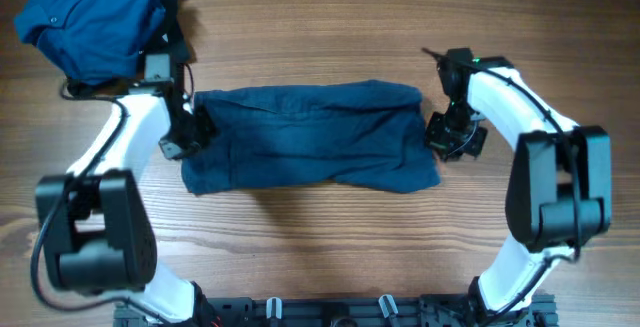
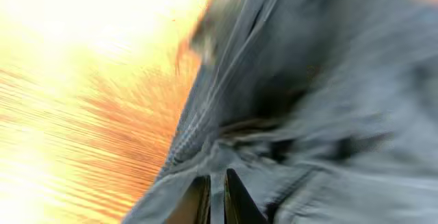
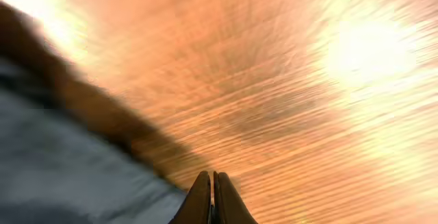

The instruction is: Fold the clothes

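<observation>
My left claw [image 2: 217, 177] is almost shut and empty just above the navy shorts [image 1: 310, 137], at the cloth's left edge in the overhead view. My right claw [image 3: 211, 176] is closed with its fingers pressed together and nothing between them. It is over bare wood just beside the shorts' right edge. The shorts lie folded into a wide band across the centre of the table [image 1: 320, 257]. The brighter blue shirt [image 1: 85, 17] sits bunched in the upper left corner. Both wrist views are blurred.
</observation>
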`<state>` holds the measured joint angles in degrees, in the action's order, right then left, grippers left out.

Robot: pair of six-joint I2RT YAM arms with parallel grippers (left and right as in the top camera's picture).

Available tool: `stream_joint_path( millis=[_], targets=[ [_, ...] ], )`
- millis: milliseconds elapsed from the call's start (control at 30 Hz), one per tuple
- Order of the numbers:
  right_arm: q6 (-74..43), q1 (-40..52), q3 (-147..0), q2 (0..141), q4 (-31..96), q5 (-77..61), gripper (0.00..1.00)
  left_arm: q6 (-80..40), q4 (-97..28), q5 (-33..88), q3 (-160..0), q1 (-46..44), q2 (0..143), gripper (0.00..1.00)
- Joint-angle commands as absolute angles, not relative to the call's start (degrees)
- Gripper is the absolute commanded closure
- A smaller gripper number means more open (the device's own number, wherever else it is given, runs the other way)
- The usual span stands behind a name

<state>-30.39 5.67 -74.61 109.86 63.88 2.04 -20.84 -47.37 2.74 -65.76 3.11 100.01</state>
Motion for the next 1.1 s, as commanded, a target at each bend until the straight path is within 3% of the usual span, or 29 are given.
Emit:
stream_joint_path(
  millis=[0,100,200,300,433,600,900,1067],
  targets=[
    [-25.4,5.8,-79.1,99.9,60.9,-4.3,0.93,-19.7,-47.0,3.0,-70.5,3.2,91.1,0.86],
    [-17.6,6.1,-79.1,95.8,54.0,-22.7,0.86,-19.7,-45.0,10.1,-70.5,1.7,87.9,0.75],
    [-15.6,7.5,-79.1,95.0,47.7,-34.1,0.74,-19.7,-43.8,13.7,-70.5,-1.0,87.5,0.74],
    [-18.1,10.6,-79.1,96.4,41.1,-35.4,0.64,-20.0,-41.4,14.1,-70.5,-4.1,88.9,0.74],
    [-23.0,14.8,-79.1,101.1,33.8,-35.8,0.61,-22.6,-36.1,14.5,-70.5,-8.0,93.6,0.74],
    [-24.7,18.0,-79.1,109.8,29.7,-36.5,0.61,-22.9,-30.1,21.1,-70.5,-9.2,102.5,0.73],
    [-25.6,18.0,-79.1,120.2,26.5,-33.6,0.73,-20.1,-22.9,20.7,-70.5,-9.1,112.9,0.78],
    [-25.7,17.9,-79.1,120.4,29.6,-19.3,0.76,-17.8,-23.7,9.8,-70.5,-9.1,114.3,0.76]
  ],
)
